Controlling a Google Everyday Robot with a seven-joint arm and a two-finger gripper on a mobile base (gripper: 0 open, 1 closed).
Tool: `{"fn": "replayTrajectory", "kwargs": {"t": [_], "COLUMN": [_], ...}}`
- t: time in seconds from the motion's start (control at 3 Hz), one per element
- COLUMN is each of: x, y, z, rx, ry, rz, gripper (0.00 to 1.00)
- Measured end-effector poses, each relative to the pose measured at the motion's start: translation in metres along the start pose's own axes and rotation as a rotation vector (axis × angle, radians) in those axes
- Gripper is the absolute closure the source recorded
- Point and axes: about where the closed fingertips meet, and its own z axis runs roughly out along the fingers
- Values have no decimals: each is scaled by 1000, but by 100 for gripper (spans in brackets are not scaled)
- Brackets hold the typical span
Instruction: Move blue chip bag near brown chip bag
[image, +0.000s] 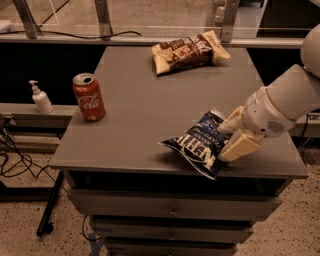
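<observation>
Lab: drawer cabinet (172, 212), floor cables (14, 166); tool (222, 143) over cabinet top

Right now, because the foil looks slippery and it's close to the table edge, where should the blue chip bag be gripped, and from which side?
Probably pinch the blue chip bag at its puffed right-hand end, coming from that side: it lies flat, so only that raised end gives purchase. The gripper is there, closing, fingers either side of it.

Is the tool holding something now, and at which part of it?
It is just taking hold. The tool is at the right edge of the blue chip bag, which lies on the table.
</observation>
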Motion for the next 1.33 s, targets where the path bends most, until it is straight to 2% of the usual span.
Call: {"fn": "replayTrajectory", "kwargs": {"t": [0.33,0.67,1.0,1.33], "x": [1,-4,-21,-21], "y": [-5,-15,-37,-37], "z": [-4,-14,-32,-31], "rx": [12,37,87,87], "ry": [6,22,33,33], "rz": [17,24,13,13], "gripper": [87,100,100,100]}}
